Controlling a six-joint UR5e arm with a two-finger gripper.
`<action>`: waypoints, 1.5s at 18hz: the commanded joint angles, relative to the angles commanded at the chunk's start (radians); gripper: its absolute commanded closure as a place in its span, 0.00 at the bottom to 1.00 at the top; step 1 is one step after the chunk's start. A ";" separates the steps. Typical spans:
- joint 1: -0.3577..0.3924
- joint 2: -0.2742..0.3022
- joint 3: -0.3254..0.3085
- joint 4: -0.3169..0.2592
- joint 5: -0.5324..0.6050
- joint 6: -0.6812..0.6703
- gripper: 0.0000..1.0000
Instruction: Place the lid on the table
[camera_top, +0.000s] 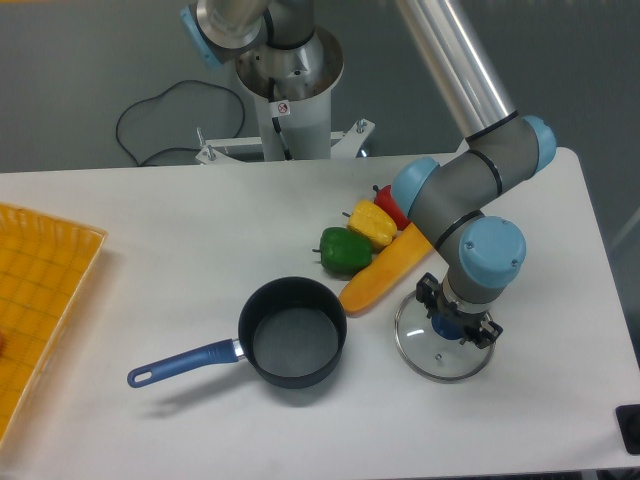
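The lid (432, 352), clear glass with a thin metal rim and a small vent hole, lies flat on the white table (180, 210), right of the pot. My gripper (456, 320) points straight down over the lid's centre. Its black fingers (486, 331) stand spread on either side of the blue knob (443, 322), which only just shows under the wrist. The fingertips are visible below the blue wrist cap. The jaws look open around the knob.
A dark saucepan (292, 332) with a blue handle stands left of the lid. A long orange vegetable (385, 272), plus green (345, 250), yellow (371, 224) and red peppers (389, 205), lie behind it. A yellow grid tray (40, 290) is at the left edge.
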 joint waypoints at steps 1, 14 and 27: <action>0.000 -0.002 0.000 0.000 0.000 0.000 0.32; 0.000 -0.003 0.002 0.000 0.000 -0.002 0.07; -0.006 0.096 -0.040 -0.008 -0.009 -0.095 0.00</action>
